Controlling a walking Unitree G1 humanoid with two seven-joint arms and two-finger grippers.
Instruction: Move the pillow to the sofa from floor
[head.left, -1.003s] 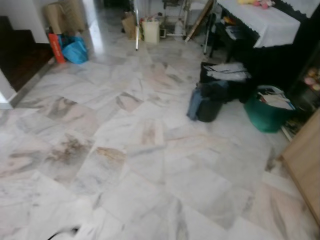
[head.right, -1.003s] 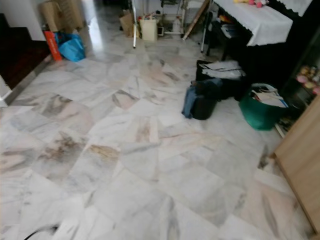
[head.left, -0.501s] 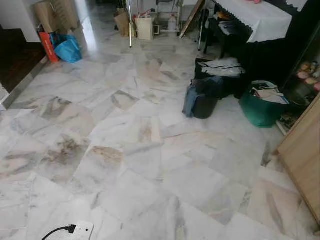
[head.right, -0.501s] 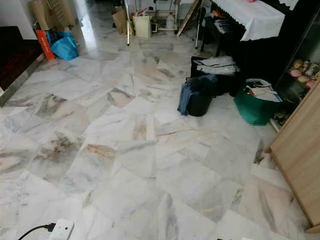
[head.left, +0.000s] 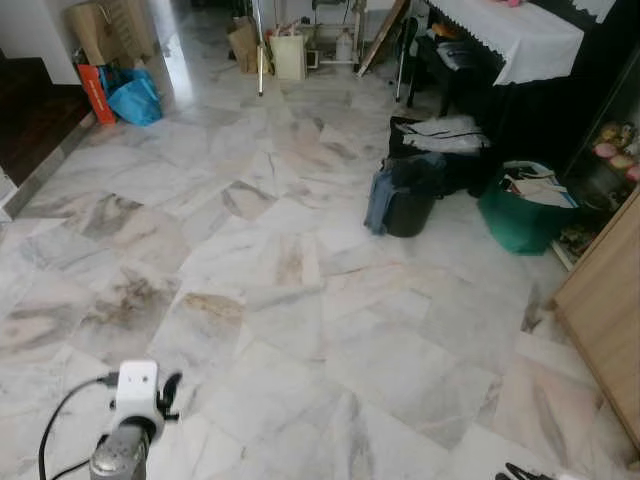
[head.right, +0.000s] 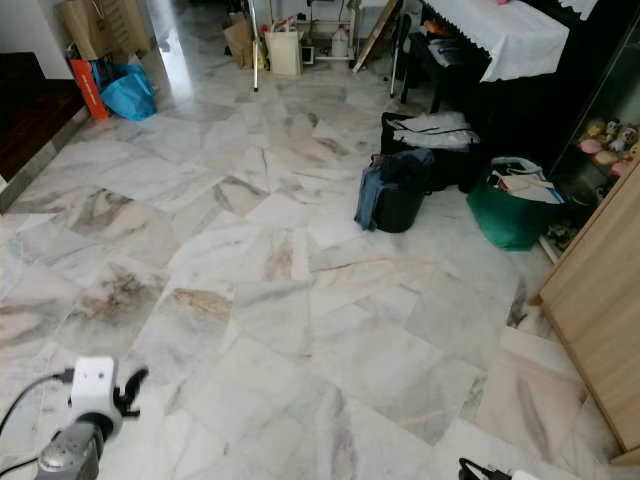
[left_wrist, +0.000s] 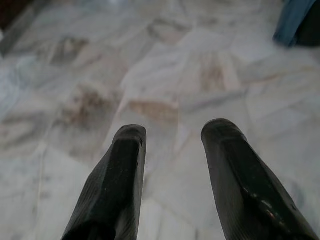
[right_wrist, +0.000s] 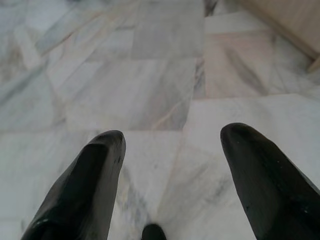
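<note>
Left arm (head.left: 125, 440) has risen into the head view since half a second ago; camera barely shifted. Both grippers' jaws wide, empty, over marble floor (head.left: 300, 290). No pillow or sofa visible: search step. Next: turn, find pillow.

No lettering comes through anywhere. The orange-red upright box (head.left: 97, 92) by the blue plastic bag (head.left: 135, 98) carries print too small and blurred to read, and the papers atop the green bag (head.left: 522, 215) are likewise illegible.
</note>
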